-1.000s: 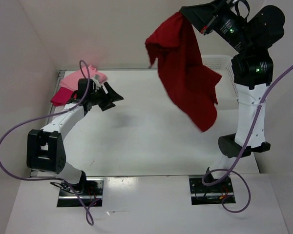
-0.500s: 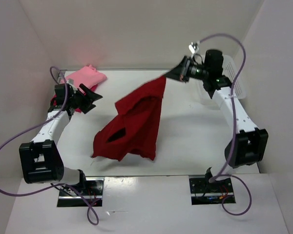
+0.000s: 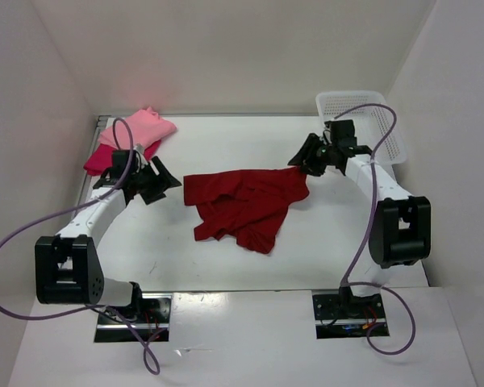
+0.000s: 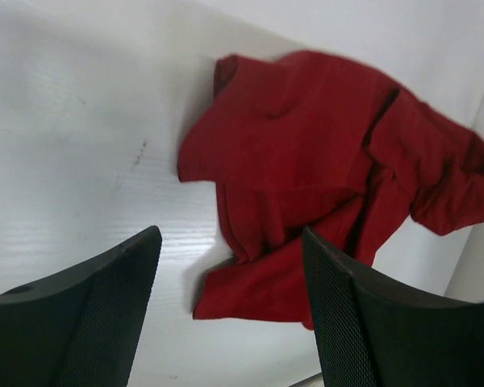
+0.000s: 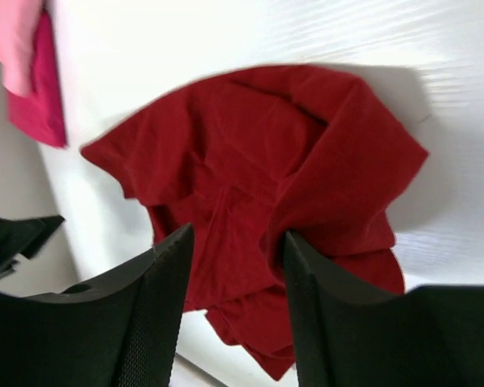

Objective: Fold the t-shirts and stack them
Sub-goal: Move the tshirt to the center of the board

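Note:
The dark maroon t-shirt [image 3: 246, 205] lies crumpled and spread in the middle of the table, also seen in the left wrist view [image 4: 323, 153] and the right wrist view [image 5: 258, 161]. My right gripper [image 3: 300, 166] hovers at its right edge, jaws apart [image 5: 238, 235], with cloth showing beyond the gap. My left gripper [image 3: 166, 181] stands open [image 4: 230, 242] just left of the shirt, holding nothing. The light pink t-shirt [image 3: 141, 127] lies on the crimson-magenta t-shirt [image 3: 99, 160] at the back left corner.
A white mesh basket [image 3: 363, 121] stands at the back right, behind the right arm. White walls close in the table on the left, back and right. Purple cables loop off both arms.
The right arm swung the maroon shirt down from high in the air onto the table and opened its jaws. The left gripper shifted slightly down and towards the front left.

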Robot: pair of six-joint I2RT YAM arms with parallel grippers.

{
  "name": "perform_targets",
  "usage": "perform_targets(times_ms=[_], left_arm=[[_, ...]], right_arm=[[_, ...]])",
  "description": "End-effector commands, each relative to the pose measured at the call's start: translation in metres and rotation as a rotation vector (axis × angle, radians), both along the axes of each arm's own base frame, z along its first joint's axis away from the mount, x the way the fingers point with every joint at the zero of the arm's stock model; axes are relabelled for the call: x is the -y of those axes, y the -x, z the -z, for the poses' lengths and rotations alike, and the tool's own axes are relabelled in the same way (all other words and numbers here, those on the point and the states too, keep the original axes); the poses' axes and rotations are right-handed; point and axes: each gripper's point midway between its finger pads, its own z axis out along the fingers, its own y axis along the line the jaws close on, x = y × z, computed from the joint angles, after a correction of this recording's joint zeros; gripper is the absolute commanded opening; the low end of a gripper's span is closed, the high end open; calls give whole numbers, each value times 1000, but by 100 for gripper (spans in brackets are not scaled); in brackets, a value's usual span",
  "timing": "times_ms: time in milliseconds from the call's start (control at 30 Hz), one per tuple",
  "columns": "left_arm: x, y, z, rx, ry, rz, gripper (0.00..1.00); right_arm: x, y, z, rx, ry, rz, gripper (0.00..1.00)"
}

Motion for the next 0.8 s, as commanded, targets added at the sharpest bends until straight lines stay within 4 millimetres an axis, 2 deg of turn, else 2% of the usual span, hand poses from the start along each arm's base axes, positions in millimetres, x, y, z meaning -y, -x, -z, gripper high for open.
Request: perform_targets(times_ms=[0, 67, 100, 133, 167, 200, 233, 267, 300, 333, 367, 433, 467, 567, 633, 700, 767], left_arm=[[1, 19, 16, -42, -92, 38, 78], [11, 15, 23, -48, -39, 30, 78], [14, 11, 29, -62, -19, 25, 78], [22, 4, 29, -39, -9, 36, 78], [23, 0, 32, -47, 5, 21, 78], [27, 0, 46, -82, 10, 25, 78], [28, -9, 47, -67, 10, 25, 78], [28, -16, 46, -66, 11, 25, 78], [33, -20, 58, -92, 9, 37, 78], [33, -27, 60, -86, 9, 37, 78], [33, -28, 74, -124, 8, 37, 78], [39, -37, 78, -127, 14, 52, 76], [39, -36, 85, -146, 13, 52, 74], [43, -40, 97, -163, 18, 54, 64], [48, -41, 98, -158, 31, 61, 56], [54, -42, 96, -157, 49, 62, 42], [59, -44, 86, -142, 79, 76, 33]], right_arm=[[-6, 5, -26, 97, 187, -18, 54], [-14, 13, -17, 77, 221, -32, 52], [-28, 20, -14, 70, 237, -64, 41], [-31, 25, -5, 42, 260, -71, 32], [-31, 24, -4, 46, 285, -63, 23], [-35, 26, -4, 47, 285, -73, 17], [-35, 26, -4, 47, 285, -73, 9], [-35, 21, -12, 63, 282, -54, 7], [-26, 18, -16, 80, 317, -15, 7], [-22, 13, -24, 105, 332, 9, 7], [-18, 11, -33, 121, 345, 29, 7], [-13, 9, -37, 125, 372, 43, 13], [-11, 10, -38, 125, 387, 43, 27], [-8, 6, -46, 139, 397, 60, 48], [-7, 9, -49, 141, 397, 61, 54], [-8, 11, -53, 153, 395, 46, 60], [-22, 23, -42, 133, 393, -34, 62]])
